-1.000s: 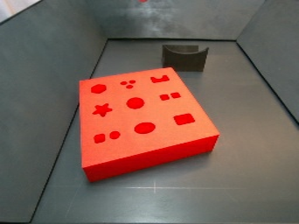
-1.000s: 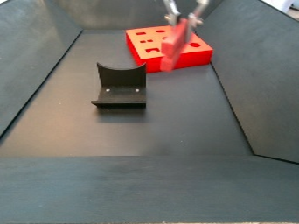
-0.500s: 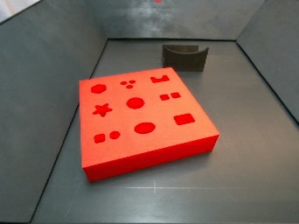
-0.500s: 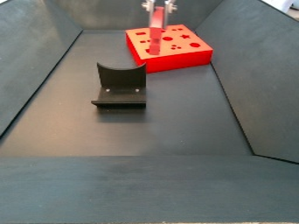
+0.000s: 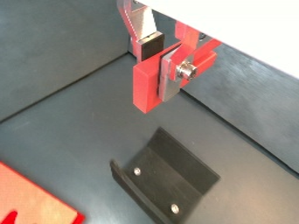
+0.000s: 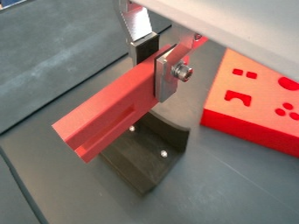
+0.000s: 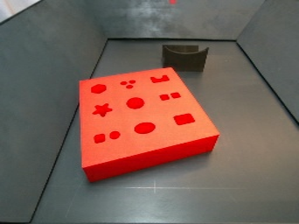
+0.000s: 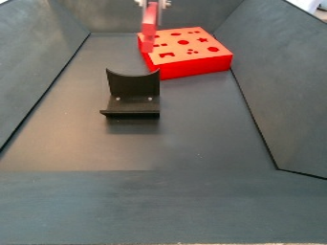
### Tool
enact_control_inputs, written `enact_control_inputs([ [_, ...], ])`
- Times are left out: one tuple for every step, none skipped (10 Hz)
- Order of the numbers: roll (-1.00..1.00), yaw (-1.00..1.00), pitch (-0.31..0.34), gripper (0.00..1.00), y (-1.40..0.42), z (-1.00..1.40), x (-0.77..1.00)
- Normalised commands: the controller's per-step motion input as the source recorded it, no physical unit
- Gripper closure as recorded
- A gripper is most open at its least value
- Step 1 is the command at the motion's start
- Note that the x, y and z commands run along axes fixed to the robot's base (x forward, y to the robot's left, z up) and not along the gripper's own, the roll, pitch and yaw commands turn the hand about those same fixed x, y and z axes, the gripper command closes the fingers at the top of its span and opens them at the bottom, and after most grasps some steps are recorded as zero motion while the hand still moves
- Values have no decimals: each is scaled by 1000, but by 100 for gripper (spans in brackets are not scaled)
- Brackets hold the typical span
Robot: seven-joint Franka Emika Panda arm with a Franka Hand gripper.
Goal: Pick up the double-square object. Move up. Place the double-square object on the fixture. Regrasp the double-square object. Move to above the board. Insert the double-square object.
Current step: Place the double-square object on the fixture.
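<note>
My gripper (image 5: 160, 59) is shut on the double-square object (image 5: 147, 87), a thin red elongated block that hangs from the jaws. Both wrist views show the hold; the block (image 6: 111, 118) sticks out past the fingers (image 6: 142, 48). In a side view the gripper (image 8: 151, 8) is high at the frame's upper edge with the block (image 8: 148, 29) beneath it, just left of the board (image 8: 192, 53). The dark fixture (image 8: 130, 94) stands on the floor nearer the camera; it also shows in both wrist views (image 5: 170, 175) (image 6: 146, 157), below the block. The red board (image 7: 146, 109) with its cut-outs lies flat.
Dark sloping walls (image 8: 45, 67) enclose the grey floor (image 8: 153, 172) on both sides. In a side view the fixture (image 7: 184, 56) stands behind the board near the back wall (image 7: 163, 17). A corner of the board (image 5: 30, 206) shows in a wrist view.
The gripper with the red block has moved left and higher in the side view, from over the board's front to its left edge. Board and fixture have not moved.
</note>
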Motion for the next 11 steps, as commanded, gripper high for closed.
enact_control_inputs([
  [-68, 29, 58, 100, -97, -8, 1000],
  [-71, 23, 79, 100, -67, -8, 1000],
  [-1000, 26, 87, 100, -241, -244, 491],
  [-1000, 21, 91, 100, -210, -232, 409],
  [-1000, 0, 98, 100, -71, -132, 327],
  [-1000, -7, 113, 100, -31, -71, 251],
  [-1000, -14, 127, 100, 0, -40, 178],
  [-1000, -25, 139, 100, 18, -35, 114],
  [-1000, -43, 142, 100, 33, -22, 59],
  [-1000, -58, 144, 100, 34, -18, 56],
  [-1000, -78, 150, 100, 37, -19, 70],
])
